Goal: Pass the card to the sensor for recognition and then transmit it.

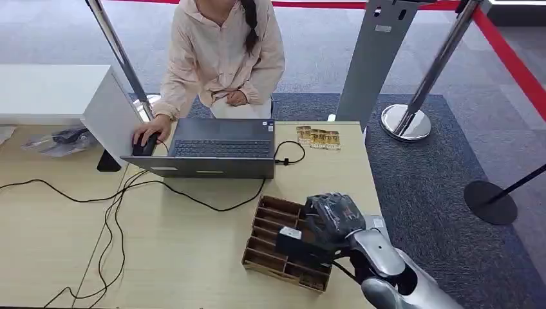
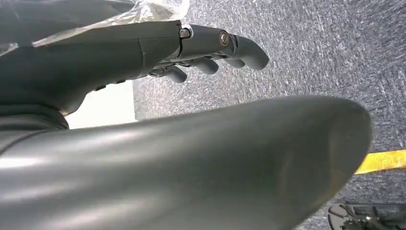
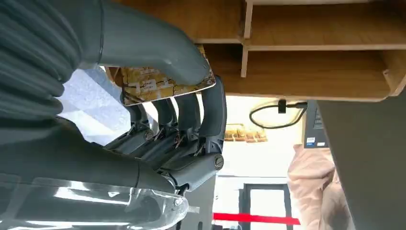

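I see one long wooden table (image 1: pixel 193 257) running across my head view, with one person (image 1: pixel 222 55) seated at its far side, one hand on a mouse (image 1: pixel 145 145) beside the one open laptop (image 1: pixel 216 149). One white box-like unit (image 1: pixel 58 93) sits at the table's far left corner. On the carpet to the right stand one chrome post and one dark post, with a grey upright panel (image 1: pixel 373 58) between the table and the nearer post. Close to me on the table is one brown wooden tray (image 1: pixel 273 232) split into several slots. My right hand (image 1: pixel 331 219) hovers over the tray's right end, and in the right wrist view its thumb and fingers (image 3: pixel 210 115) pinch one gold-patterned card (image 3: pixel 153 86) just beside the tray's wooden dividers. A small row of similar gold cards (image 1: pixel 319 138), four as far as I can count, lies at the far table edge to the right of the laptop. My left hand (image 2: pixel 206 50) hangs over the grey carpet holding nothing, fingers loosely curved and apart.
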Robot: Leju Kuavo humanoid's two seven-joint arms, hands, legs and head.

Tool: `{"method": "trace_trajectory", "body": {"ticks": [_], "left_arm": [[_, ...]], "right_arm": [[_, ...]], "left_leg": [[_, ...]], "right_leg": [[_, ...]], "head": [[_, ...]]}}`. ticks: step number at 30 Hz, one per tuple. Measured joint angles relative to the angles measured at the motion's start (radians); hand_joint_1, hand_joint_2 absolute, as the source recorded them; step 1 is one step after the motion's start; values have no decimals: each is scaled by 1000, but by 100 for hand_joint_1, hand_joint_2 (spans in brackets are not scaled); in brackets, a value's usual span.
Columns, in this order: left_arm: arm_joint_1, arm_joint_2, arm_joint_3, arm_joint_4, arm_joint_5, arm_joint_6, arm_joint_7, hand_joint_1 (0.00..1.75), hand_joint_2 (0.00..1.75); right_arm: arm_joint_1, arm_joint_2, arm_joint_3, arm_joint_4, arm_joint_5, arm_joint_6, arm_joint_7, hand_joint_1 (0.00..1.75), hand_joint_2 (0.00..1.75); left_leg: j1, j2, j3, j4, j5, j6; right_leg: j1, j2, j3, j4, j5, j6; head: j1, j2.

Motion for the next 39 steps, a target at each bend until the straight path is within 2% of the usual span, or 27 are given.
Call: {"method": "trace_trajectory", "body": {"ticks": [4,5,6,8,39], "left_arm": [[0,0,0,0,-2,0,-2,0,0],[0,0,0,0,-2,0,-2,0,0],[0,0,0,0,-3,0,-3,0,0],[0,0,0,0,-4,0,-4,0,0],[0,1,0,0,-8,-8,1,0,0]], "right_arm": [[-1,4,-2,0,6,-8,-2,145,175],[-2,4,-2,0,8,-9,-2,152,175],[-3,4,-3,0,10,-9,-2,166,175],[-8,5,-3,0,14,-11,-2,175,175],[-90,14,-27,-79,38,-6,16,175,175]], "left_leg": [[0,0,0,0,0,0],[0,0,0,0,0,0],[0,0,0,0,0,0],[0,0,0,0,0,0],[0,0,0,0,1,0]], "right_leg": [[0,0,0,0,0,0],[0,0,0,0,0,0],[0,0,0,0,0,0],[0,0,0,0,0,0],[0,0,0,0,1,0]], "head": [[0,0],[0,0],[0,0],[0,0],[0,0]]}}
